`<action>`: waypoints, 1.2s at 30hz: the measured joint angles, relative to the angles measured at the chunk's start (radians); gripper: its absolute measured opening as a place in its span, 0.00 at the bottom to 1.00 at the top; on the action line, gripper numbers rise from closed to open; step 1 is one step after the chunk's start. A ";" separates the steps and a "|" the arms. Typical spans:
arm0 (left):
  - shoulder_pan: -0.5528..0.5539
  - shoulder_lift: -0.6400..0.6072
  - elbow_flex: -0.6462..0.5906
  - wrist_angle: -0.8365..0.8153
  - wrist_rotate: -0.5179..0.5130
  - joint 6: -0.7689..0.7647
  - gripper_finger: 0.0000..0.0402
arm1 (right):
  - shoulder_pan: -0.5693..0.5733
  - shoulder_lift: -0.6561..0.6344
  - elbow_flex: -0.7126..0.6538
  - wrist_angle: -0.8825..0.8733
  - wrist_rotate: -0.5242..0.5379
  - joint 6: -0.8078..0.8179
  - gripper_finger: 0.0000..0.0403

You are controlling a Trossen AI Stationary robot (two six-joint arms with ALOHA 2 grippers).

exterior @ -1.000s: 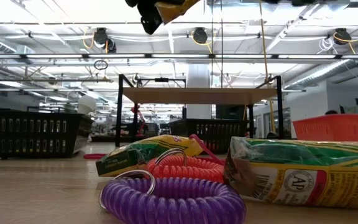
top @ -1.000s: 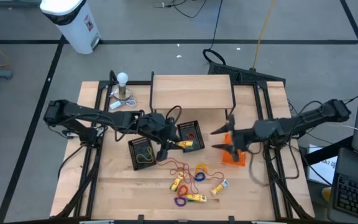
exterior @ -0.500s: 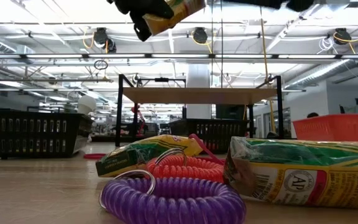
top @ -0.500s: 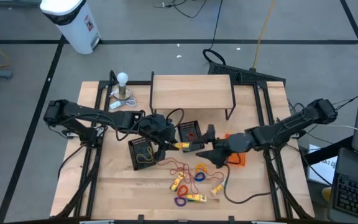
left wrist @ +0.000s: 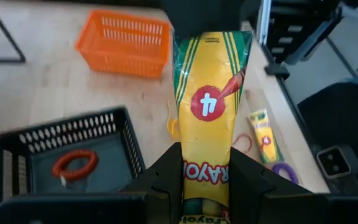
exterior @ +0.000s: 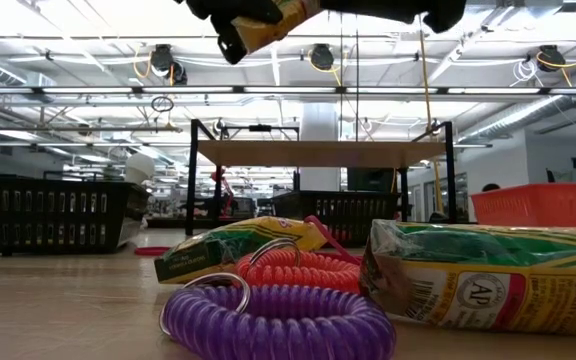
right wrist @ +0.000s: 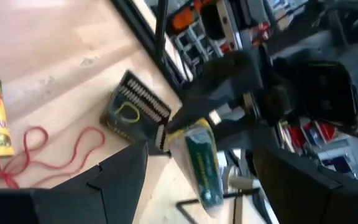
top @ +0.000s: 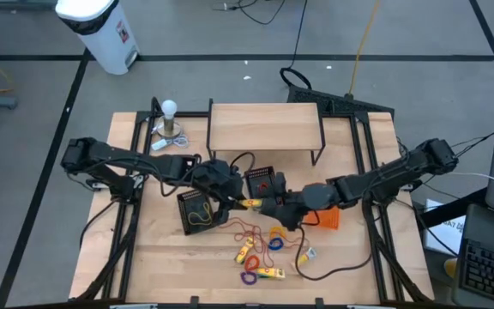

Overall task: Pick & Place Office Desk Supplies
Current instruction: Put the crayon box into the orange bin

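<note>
Right now your left gripper (top: 232,199) is clamped on a yellow Crayola crayon packet (left wrist: 209,118), held in the air near the centre of the high view, between the two black mesh baskets (top: 263,182). The left arm stretches from the frame's left edge of the table toward the middle, elbow bent low; in the low view the packet (exterior: 265,22) hangs tilted at the very top of the frame, well above the tabletop.

Your right gripper (top: 270,206) has its fingers spread wide and holds nothing — it sits just right of the packet, pointing at it, with the right arm reaching in a long, nearly straight line from the right side of the table across the orange basket (top: 326,218).

Below the grippers in the high view, the other supplies lie loose on the wooden table (top: 161,257): a red elastic string (top: 245,228), coil loops, including a purple one (top: 249,278), and more yellow packets (top: 270,273). One black basket holds a yellow loop (top: 198,215).
</note>
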State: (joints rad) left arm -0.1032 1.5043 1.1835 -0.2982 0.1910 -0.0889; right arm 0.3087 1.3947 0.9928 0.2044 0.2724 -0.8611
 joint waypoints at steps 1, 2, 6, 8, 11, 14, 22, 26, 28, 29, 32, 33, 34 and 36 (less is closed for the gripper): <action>0.000 0.000 0.000 0.009 0.008 0.002 0.23 | -0.002 0.002 0.000 0.003 -0.014 0.001 0.70; 0.000 0.000 0.000 0.017 0.016 0.004 0.23 | -0.006 0.011 0.000 0.014 -0.015 0.005 0.70; 0.004 0.000 0.000 0.032 0.019 0.006 0.23 | -0.009 0.039 -0.001 0.023 -0.014 0.003 0.70; 0.008 0.000 0.000 0.031 0.021 0.006 0.23 | -0.008 0.056 0.003 0.038 -0.013 0.002 0.70; 0.008 0.000 -0.001 0.022 0.016 0.005 0.23 | -0.012 0.079 0.005 0.042 0.001 0.000 0.68; 0.007 0.000 -0.001 0.028 0.019 0.004 0.23 | -0.014 0.089 0.005 0.089 0.014 -0.014 0.64; 0.007 0.000 -0.001 0.013 0.019 0.002 0.23 | -0.014 0.088 0.005 0.097 0.011 -0.048 0.43; 0.007 0.000 -0.001 0.015 0.024 0.000 0.23 | -0.014 0.089 0.005 0.098 -0.009 -0.069 0.28; 0.006 0.000 -0.001 0.013 0.023 0.000 0.23 | -0.015 0.089 0.005 0.102 -0.009 -0.067 0.22; 0.006 0.000 -0.001 0.012 0.022 0.000 0.23 | -0.016 0.089 0.005 0.102 -0.009 -0.066 0.20; 0.003 0.000 -0.001 0.008 0.019 0.001 0.23 | -0.017 0.089 0.005 0.101 -0.011 -0.074 0.16; 0.002 0.000 -0.001 0.009 0.018 0.000 0.23 | -0.017 0.089 0.005 0.103 -0.013 -0.075 0.16; 0.002 0.000 -0.001 0.010 0.018 0.000 0.23 | -0.017 0.089 0.005 0.106 -0.014 -0.077 0.16; 0.002 0.000 -0.001 0.011 0.018 0.000 0.23 | -0.017 0.089 0.005 0.106 -0.015 -0.080 0.16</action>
State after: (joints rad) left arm -0.1008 1.5043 1.1828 -0.2871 0.2092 -0.0886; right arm 0.2921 1.4834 0.9974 0.3103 0.2577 -0.9413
